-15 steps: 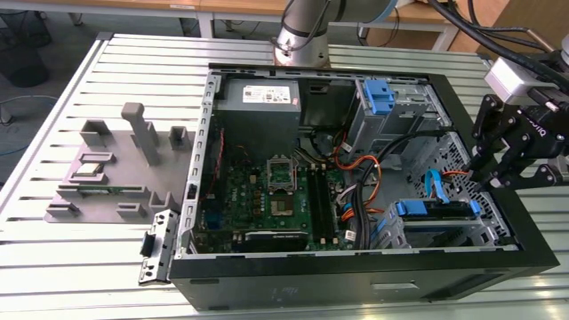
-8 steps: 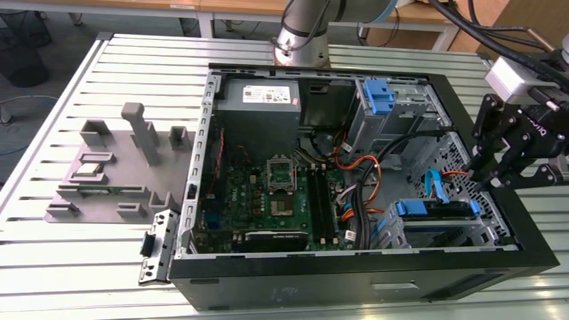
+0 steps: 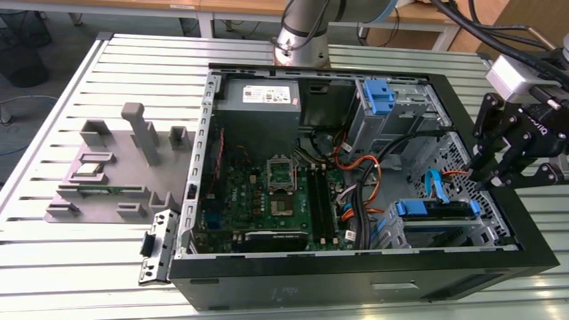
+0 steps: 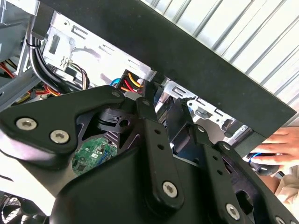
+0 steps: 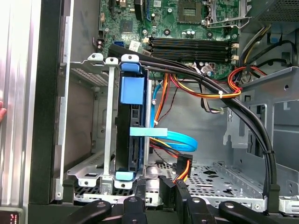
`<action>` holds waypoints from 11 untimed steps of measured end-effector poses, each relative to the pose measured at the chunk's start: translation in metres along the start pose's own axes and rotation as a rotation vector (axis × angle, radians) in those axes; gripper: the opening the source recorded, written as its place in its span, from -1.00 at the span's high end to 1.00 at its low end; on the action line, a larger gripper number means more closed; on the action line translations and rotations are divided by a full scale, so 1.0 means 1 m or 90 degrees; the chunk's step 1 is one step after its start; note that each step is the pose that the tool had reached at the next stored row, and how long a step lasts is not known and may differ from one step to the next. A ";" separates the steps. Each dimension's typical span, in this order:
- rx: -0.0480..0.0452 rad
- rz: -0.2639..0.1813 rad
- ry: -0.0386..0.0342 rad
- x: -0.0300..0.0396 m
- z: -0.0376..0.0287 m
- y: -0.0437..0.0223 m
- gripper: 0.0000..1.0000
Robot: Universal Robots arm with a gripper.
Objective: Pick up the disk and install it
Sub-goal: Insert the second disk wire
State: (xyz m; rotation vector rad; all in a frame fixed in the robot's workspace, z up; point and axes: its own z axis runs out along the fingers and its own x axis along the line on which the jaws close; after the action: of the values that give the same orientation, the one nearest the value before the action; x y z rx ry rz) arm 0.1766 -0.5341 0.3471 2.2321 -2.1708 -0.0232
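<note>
No print can be made out on the power supply's white sticker (image 3: 268,95).

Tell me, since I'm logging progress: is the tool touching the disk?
Apart. In the exterior view the tool hangs over the case's edge, with open space between it and the disk seated in its bay.

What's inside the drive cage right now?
The disk sits in the cage on blue rails. Its label is hidden.

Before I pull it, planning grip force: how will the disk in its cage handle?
The disk looks like a rigid block, so probably stiff and dense for its size. It stands on edge between metal cage walls, so it likely slides rather than tips.
</note>
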 end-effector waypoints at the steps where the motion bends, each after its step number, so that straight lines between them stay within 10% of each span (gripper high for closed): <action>1: 0.0008 0.000 0.0003 0.0000 -0.0007 0.0004 0.25; 11: 0.0025 0.000 -0.0001 0.0000 -0.0011 0.0008 0.27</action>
State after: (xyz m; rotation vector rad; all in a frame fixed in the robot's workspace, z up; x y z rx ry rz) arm 0.1759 -0.5342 0.3482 2.2342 -2.1728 -0.0191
